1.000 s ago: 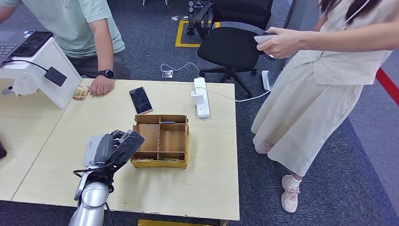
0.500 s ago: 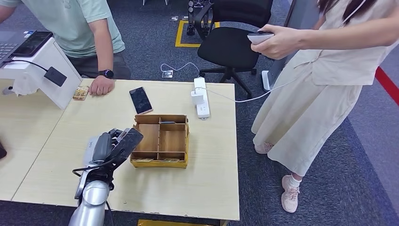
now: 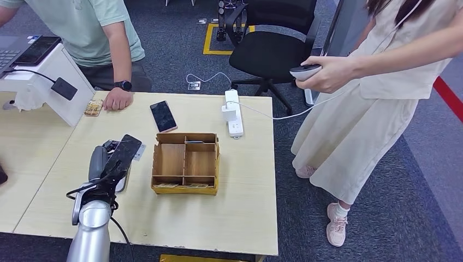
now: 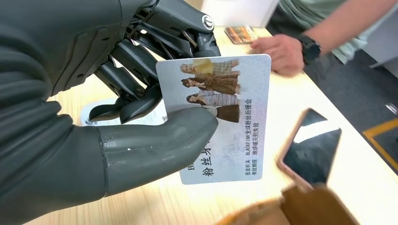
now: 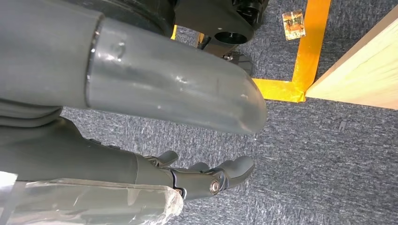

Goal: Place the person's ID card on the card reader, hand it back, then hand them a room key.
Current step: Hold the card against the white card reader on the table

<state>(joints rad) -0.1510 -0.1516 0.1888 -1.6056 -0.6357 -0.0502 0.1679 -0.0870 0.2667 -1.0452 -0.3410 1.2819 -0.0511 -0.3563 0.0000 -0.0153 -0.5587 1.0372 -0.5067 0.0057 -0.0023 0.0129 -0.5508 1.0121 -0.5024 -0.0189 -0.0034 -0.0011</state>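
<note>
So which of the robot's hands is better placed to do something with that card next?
The left. Its robot hand already holds the card above the table, while the right robot hand hangs open over the floor, holding nothing.

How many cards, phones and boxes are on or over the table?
Cards: 2, one held by the left hand (card), one beside the person's hand (card).
Phones: 1.
Boxes: 1.
Total: 4.
</note>
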